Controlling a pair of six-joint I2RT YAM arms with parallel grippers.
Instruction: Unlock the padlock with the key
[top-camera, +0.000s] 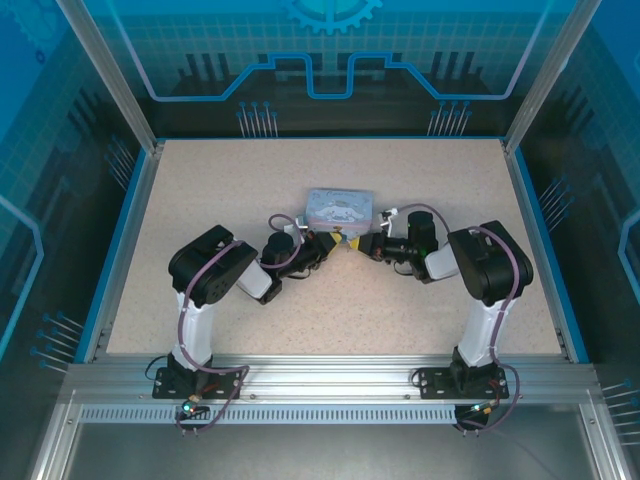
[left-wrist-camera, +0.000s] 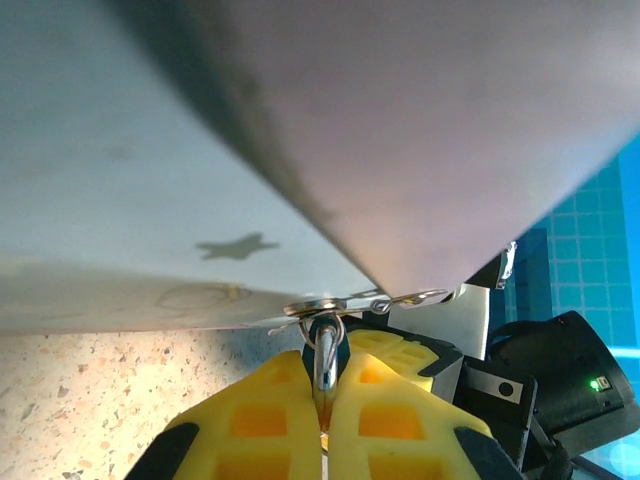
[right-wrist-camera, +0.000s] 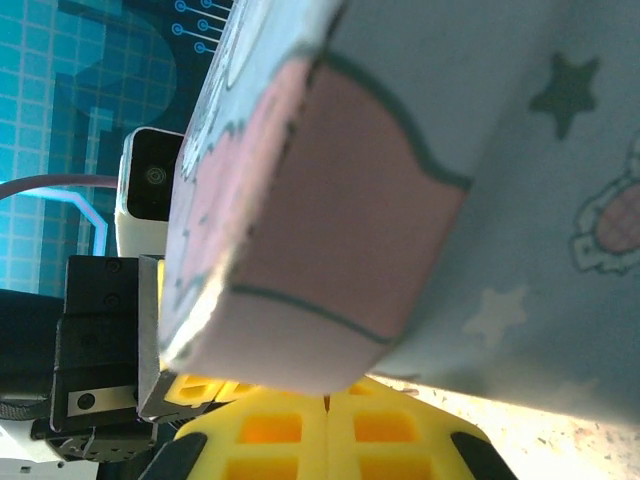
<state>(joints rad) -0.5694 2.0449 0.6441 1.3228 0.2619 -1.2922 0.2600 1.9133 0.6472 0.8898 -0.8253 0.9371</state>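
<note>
Left gripper (left-wrist-camera: 325, 388) clamped on apparent padlock (left-wrist-camera: 325, 352) at tin (left-wrist-camera: 150, 150) edge. Right gripper (right-wrist-camera: 327, 408) jaws together, hold on key undeterminable. Unlocking judged unfinished.

a pale blue tin (top-camera: 340, 209) with a cartoon picture on its lid sits near the middle of a speckled beige table (top-camera: 220, 190). close up, its side shows dark stars and a pink patch. blue printed wall panels (top-camera: 330, 50) surround the table, and a silver metal rail (top-camera: 330, 375) runs along its near edge.

Lab robot cell: aluminium frame (top-camera: 320, 375), blue panels (top-camera: 330, 40).
</note>
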